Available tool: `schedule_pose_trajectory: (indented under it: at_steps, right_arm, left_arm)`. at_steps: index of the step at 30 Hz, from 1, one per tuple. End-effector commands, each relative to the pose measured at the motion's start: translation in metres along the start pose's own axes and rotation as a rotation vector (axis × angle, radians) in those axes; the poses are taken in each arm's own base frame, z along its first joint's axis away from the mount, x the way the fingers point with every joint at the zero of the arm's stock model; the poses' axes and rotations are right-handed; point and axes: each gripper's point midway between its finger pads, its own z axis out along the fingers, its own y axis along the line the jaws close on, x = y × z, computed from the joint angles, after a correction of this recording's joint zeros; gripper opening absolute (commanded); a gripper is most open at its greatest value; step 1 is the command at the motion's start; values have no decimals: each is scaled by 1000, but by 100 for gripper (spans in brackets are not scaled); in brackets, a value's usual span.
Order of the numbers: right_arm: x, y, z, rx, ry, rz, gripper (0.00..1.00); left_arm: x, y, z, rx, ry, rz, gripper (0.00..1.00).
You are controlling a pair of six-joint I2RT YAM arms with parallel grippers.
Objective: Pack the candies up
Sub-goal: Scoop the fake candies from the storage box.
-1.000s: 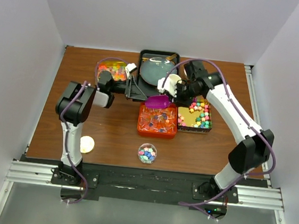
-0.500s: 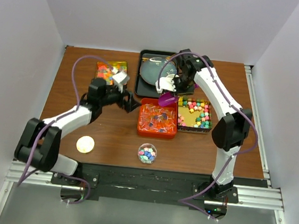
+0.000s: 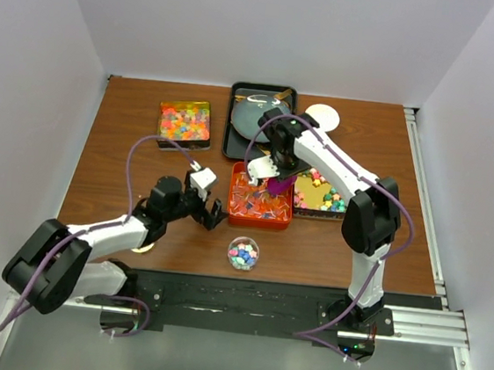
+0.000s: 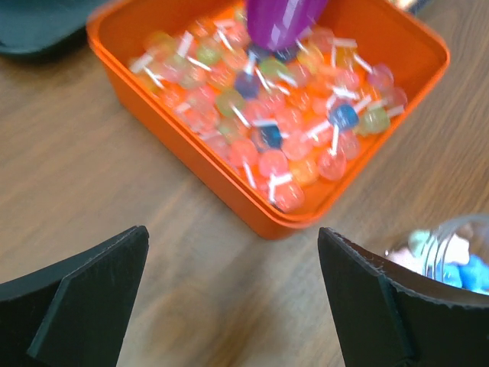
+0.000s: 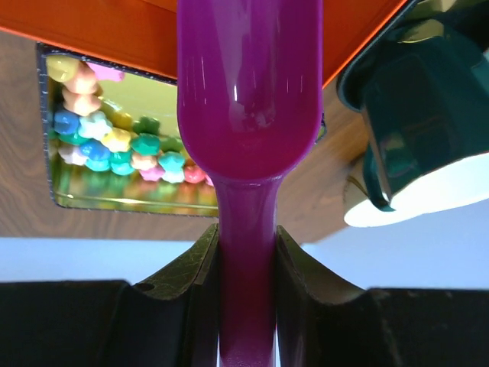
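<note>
Two sets | left fingers [image 4: 84,298] spread beside orange tray [image 4: 191,164] rim | right fingers [image 5: 183,306] pinch scoop [image 5: 248,92] among candies [image 4: 267,122]

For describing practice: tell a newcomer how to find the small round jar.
On the brown table, find the orange tray of lollipops near the middle. The jar stands just in front, toward the near edge. It alone is round and clear; its neighbours are rectangular.
</note>
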Motion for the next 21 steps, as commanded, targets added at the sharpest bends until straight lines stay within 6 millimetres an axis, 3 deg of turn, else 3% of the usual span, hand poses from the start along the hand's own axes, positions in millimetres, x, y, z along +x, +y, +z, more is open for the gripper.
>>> schedule_pose_trajectory:
  at_steps: [1, 5, 12, 21]
  right_arm:
    - [13, -14, -29, 116, 109, 17, 0]
    - [17, -18, -38, 128, 125, 29, 0]
    - [29, -23, -53, 158, 173, 34, 0]
    - [37, -27, -34, 157, 275, 48, 0]
  left_arm:
    - [11, -5, 3, -73, -52, 73, 96]
    - [18, -20, 2, -24, -81, 103, 96]
    - [25, -23, 8, 0, -97, 113, 96]
    - [27, -33, 14, 71, -115, 205, 95]
